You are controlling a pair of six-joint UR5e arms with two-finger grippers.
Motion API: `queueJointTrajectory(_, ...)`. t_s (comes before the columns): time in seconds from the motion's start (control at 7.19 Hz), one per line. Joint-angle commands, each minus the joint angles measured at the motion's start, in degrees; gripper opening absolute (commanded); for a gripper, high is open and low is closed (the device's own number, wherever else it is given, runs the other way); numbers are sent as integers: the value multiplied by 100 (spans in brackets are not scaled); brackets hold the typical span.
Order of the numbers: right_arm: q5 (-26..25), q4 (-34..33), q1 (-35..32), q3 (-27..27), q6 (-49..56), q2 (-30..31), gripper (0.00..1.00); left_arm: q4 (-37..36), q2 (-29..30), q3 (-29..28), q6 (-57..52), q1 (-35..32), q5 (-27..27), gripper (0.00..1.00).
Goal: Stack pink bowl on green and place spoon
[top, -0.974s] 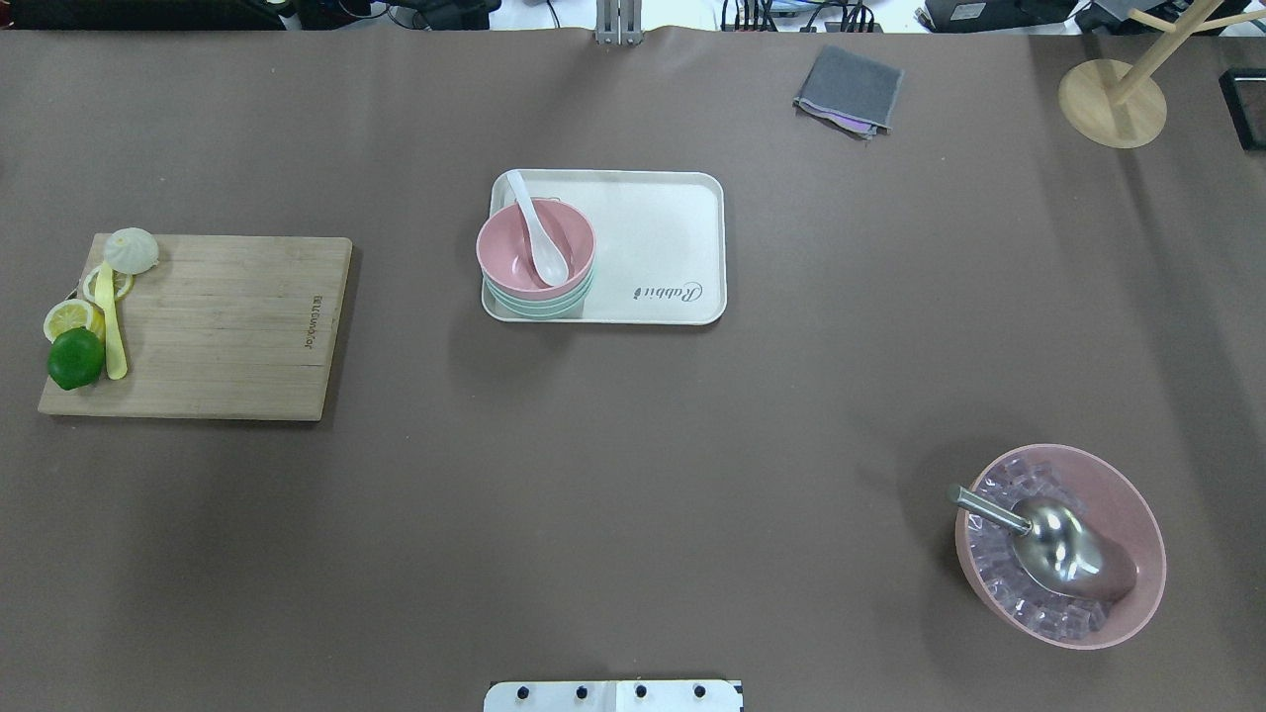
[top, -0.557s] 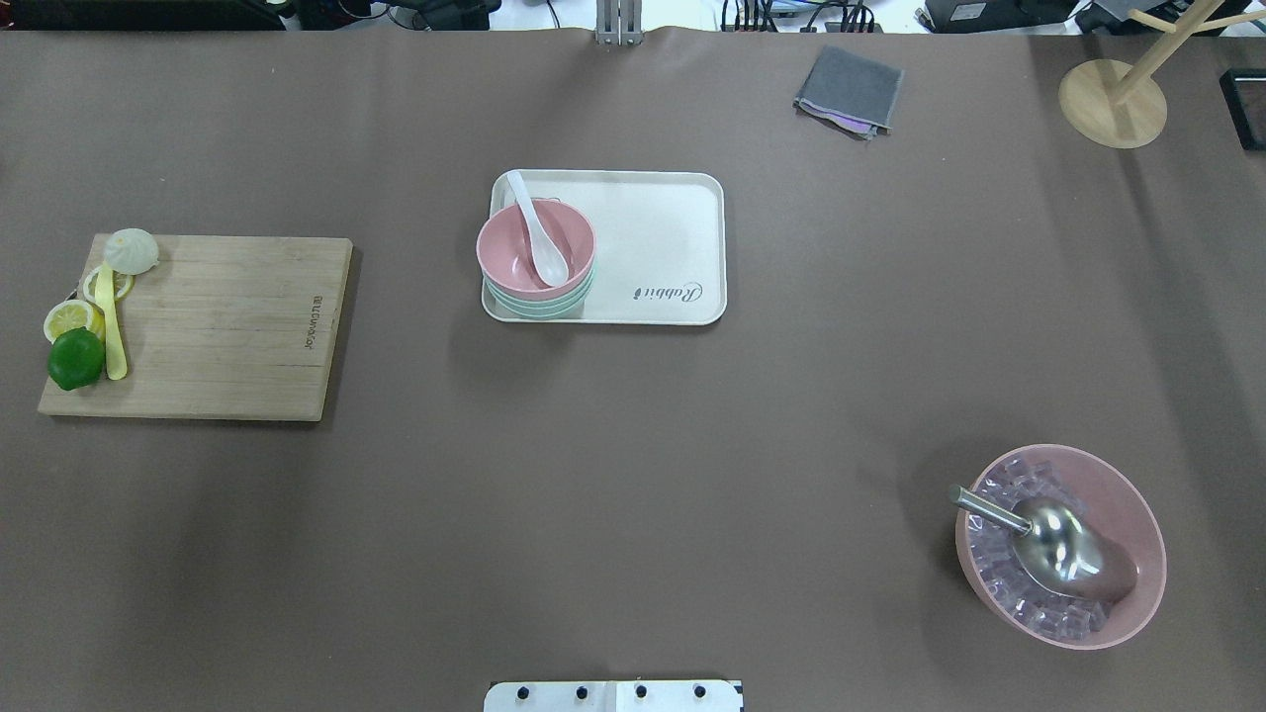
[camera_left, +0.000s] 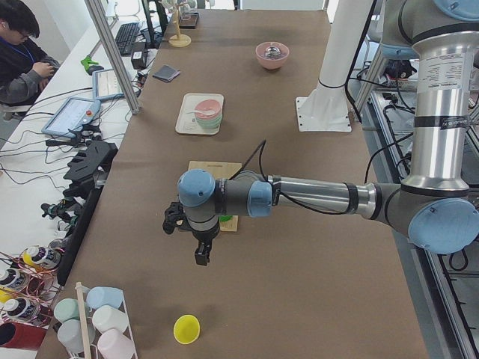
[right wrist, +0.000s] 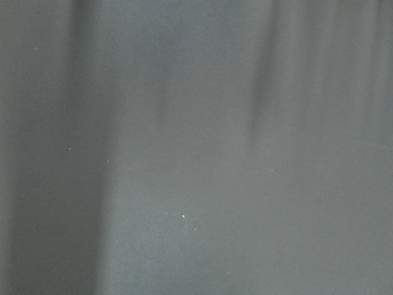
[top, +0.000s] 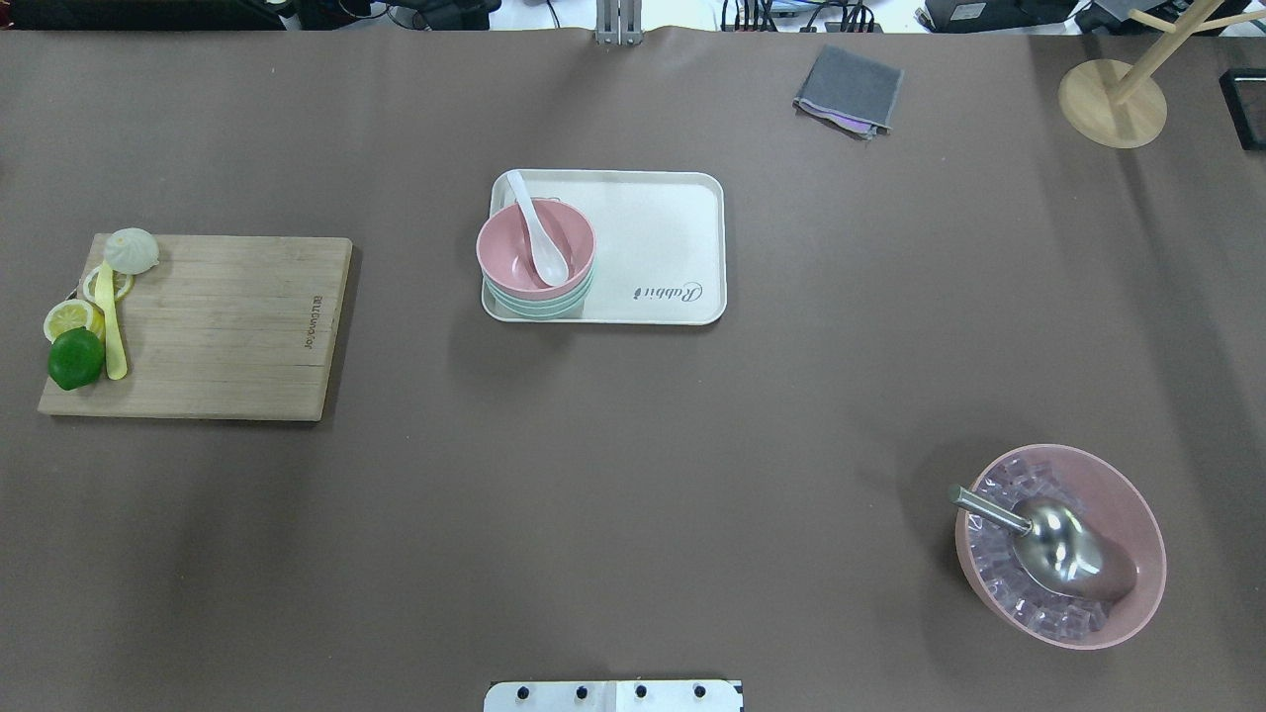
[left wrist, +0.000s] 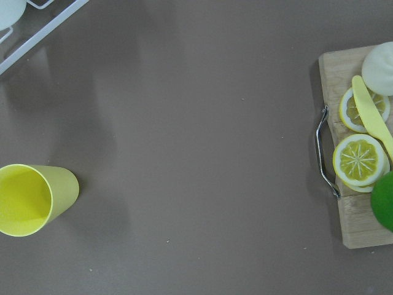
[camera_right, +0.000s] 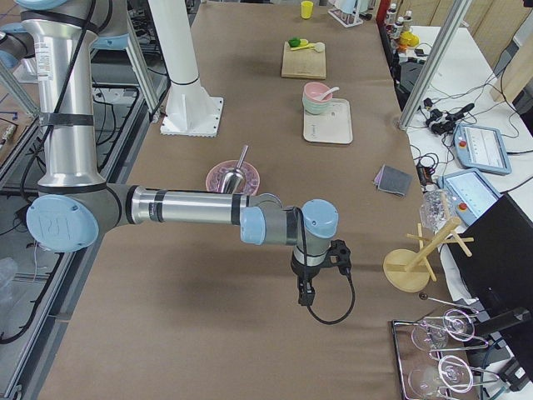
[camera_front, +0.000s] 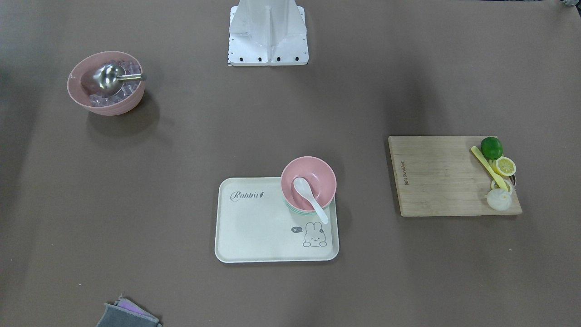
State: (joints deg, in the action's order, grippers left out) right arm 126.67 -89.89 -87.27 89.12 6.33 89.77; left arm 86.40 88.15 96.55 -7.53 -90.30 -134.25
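Tabletop (camera_left: 299,284) side views alone catch left gripper (camera_left: 202,258) and right gripper (camera_right: 304,297); openness untellable.

Small pink bowl (top: 514,262) and cream rectangular tray (top: 663,237) looked matt plastic; white spoon (top: 535,233) was glossy, smooth; pale cutting board (top: 218,331) showed bare grained wood; silver scoop (top: 1063,546) was polished metal.

Two pink bowls (top: 514,262) (top: 1142,524), at least two green bowls (top: 534,307), one spoon (top: 539,237) — and one tray (top: 658,237).
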Motion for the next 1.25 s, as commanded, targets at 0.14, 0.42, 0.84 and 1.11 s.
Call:
queueJointTrajectory(0.14,7,33,0,0,-27,67,100,35,-52,224,-3,12,-5,98)
queueJointTrajectory(0.42,42,33,0,0,-35,67,100,43,-52,224,-12,12,-22,98)
queueJointTrajectory(0.84,94,33,0,0,-44,119,100,43,-52,215,-3,21,-13,98)
queueJointTrajectory(1.11,95,33,0,0,-44,120,100,43,-52,215,-12,21,-5,98)
